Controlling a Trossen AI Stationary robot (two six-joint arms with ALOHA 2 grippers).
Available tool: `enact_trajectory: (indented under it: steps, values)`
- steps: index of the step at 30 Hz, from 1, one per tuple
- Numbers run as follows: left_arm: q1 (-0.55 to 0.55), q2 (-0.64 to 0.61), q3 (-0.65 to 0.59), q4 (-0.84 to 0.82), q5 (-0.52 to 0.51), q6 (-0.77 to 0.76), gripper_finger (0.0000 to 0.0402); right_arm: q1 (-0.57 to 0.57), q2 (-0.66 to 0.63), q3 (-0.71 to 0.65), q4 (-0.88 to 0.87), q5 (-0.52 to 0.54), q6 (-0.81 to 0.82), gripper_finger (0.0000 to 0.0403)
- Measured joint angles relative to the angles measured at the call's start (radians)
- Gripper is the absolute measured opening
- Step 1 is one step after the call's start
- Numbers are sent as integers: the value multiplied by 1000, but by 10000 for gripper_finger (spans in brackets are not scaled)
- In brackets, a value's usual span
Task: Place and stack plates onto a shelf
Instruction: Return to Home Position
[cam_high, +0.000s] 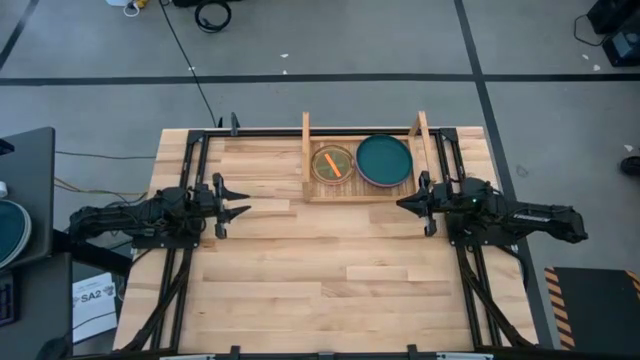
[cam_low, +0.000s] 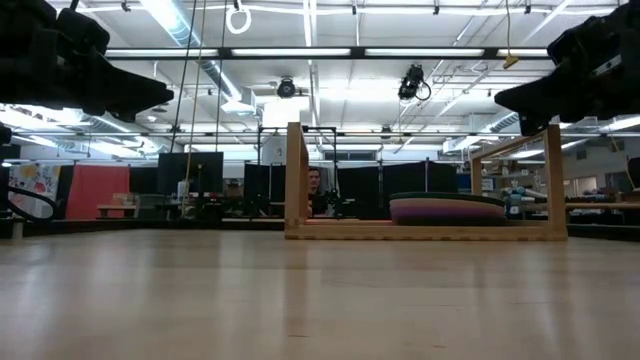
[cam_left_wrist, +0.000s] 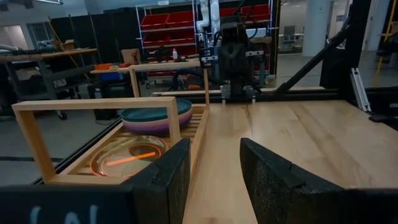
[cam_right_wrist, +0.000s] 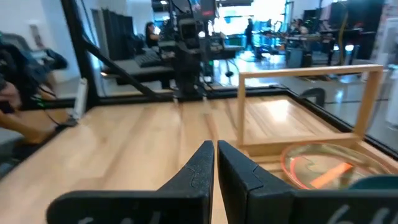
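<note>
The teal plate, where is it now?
In the high view, the teal plate lies on a purple plate in the right half of the shelf, beside the orange plate.

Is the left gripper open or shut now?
Open. The two fingers of the left gripper stand apart in the left wrist view, bare tabletop showing between them.

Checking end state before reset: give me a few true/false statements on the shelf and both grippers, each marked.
1. The large teal round plastic plate sits on the large purple round plate on the light wooden slatted shelf. True.
2. The left gripper has its fingers shut. False: they stand apart, empty.
3. The right gripper holds a plate. False: its fingers are together on nothing.
4. A thin orange utensil lies in the small translucent orange round plate. True.
</note>
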Motion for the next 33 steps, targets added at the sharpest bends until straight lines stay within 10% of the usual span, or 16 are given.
enact_trajectory:
  steps: [33]
  values:
    - [0, 0, -1, 2, -1, -8, 146, 0, 90, 0, -19, 117, 52, 26]
